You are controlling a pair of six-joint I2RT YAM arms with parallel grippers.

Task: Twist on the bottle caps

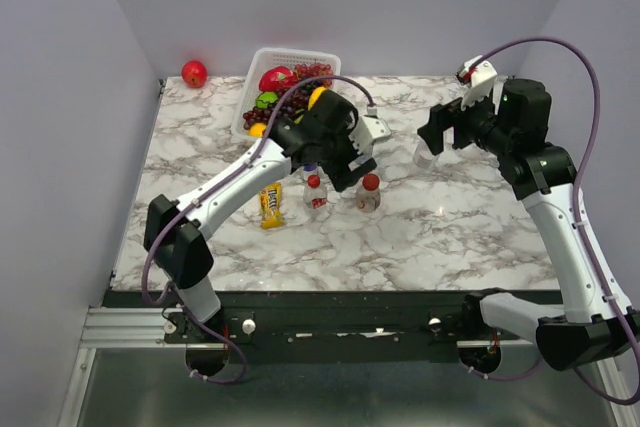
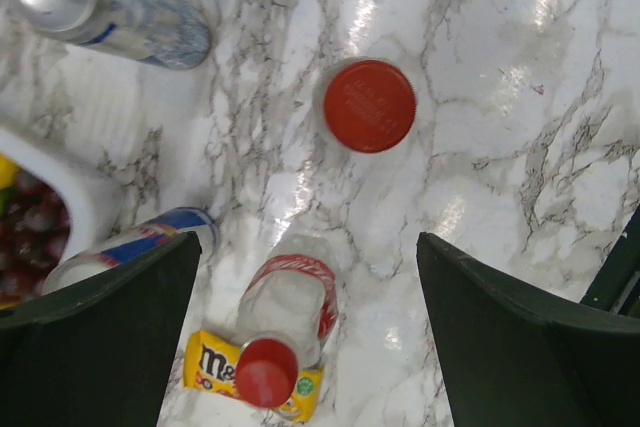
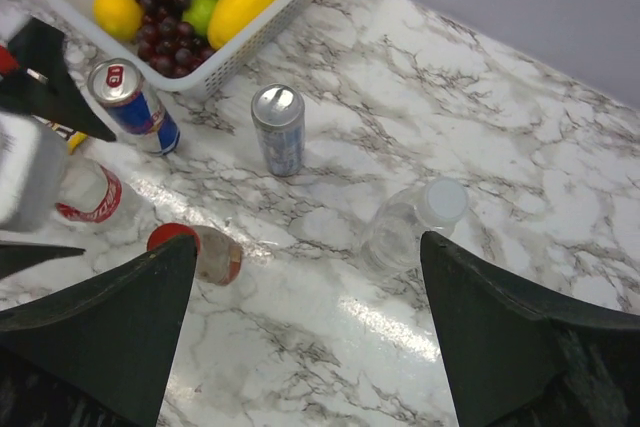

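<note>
Two short bottles with red labels stand mid-table, each with a red cap on top: one (image 1: pixel 315 195) beside a yellow candy packet, the other (image 1: pixel 368 192) to its right. My left gripper (image 1: pixel 345 162) hovers open just above and behind them. In the left wrist view, one red cap (image 2: pixel 369 105) lies ahead of the open gripper (image 2: pixel 305 247) and the other labelled bottle (image 2: pixel 292 307) stands between the fingers, untouched. The taller colourless bottle (image 3: pixel 405 227) carries a whitish cap (image 3: pixel 443 202). My right gripper (image 3: pixel 308 242) is open above it and holds nothing.
A white basket (image 1: pixel 250 97) of fruit stands at the back. A silver-blue can (image 3: pixel 278 129) and a blue-red can (image 3: pixel 132 107) stand near it. A yellow M&M's packet (image 1: pixel 271 204) lies left of the bottles. A red apple (image 1: pixel 194 73) sits in the far left corner.
</note>
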